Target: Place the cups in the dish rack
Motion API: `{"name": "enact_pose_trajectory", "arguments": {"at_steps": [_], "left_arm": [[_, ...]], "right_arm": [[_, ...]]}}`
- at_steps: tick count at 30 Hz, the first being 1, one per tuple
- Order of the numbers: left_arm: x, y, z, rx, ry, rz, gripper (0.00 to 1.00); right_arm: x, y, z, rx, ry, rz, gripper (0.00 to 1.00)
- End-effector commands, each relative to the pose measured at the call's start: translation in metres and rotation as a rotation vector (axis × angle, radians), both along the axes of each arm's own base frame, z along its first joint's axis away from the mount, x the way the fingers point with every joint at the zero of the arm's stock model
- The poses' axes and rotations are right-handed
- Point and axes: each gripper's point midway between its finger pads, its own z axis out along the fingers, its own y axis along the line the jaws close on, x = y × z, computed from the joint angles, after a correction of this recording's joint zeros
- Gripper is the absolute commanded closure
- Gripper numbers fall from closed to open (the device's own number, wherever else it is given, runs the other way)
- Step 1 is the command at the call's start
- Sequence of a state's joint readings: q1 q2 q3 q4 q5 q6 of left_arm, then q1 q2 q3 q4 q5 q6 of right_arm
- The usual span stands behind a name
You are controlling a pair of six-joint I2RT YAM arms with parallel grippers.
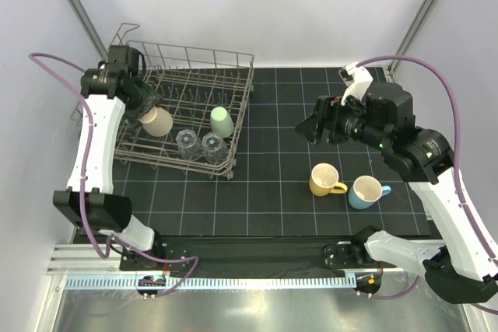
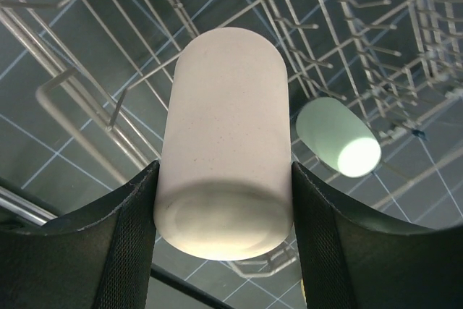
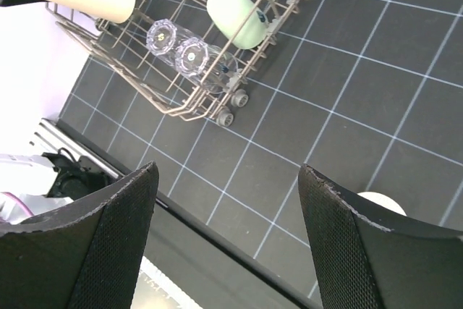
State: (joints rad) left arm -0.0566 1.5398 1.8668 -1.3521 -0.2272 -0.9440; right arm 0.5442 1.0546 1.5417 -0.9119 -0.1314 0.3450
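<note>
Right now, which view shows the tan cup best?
Left wrist: the tan cup fills the frame, clamped between both fingers, base toward the camera. Top external shows it small, over the dish rack. Right wrist catches it only at the top-left corner.

The dish rack (image 1: 194, 52) sits far left on the mat (image 1: 280, 192), with two tumblers (image 1: 187, 144) side by side at its front, a loose cup (image 1: 222, 121) behind them and a held cup (image 1: 158, 121) in the left gripper (image 1: 148, 110) at its left side. Two mugs (image 1: 324, 179) stand together on the mat's near right.
</note>
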Motion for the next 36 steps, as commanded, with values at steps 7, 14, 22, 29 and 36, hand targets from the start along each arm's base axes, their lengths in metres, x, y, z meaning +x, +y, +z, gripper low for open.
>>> {"name": "enact_pose_trajectory", "arguments": {"at_steps": [7,14,22,29,36], "left_arm": [[-0.004,0.013,-0.031,0.033,0.158,0.103,1.0],[0.003,0.013,-0.05,0.037,0.209,0.107,1.0],[0.005,0.01,-0.08,0.025,0.278,0.1,1.0],[0.011,0.004,-0.1,0.001,0.31,0.086,1.0],[0.012,0.008,-0.121,0.021,0.372,0.089,0.85]], "right_arm": [[0.002,-0.024,0.008,-0.045,-0.065,-0.069,0.21],[0.005,-0.028,0.005,-0.06,-0.06,-0.084,0.22],[0.008,-0.033,0.001,-0.069,-0.053,-0.104,0.21],[0.01,-0.033,-0.003,-0.075,-0.042,-0.105,0.22],[0.01,-0.033,-0.005,-0.075,-0.033,-0.106,0.21]]}}
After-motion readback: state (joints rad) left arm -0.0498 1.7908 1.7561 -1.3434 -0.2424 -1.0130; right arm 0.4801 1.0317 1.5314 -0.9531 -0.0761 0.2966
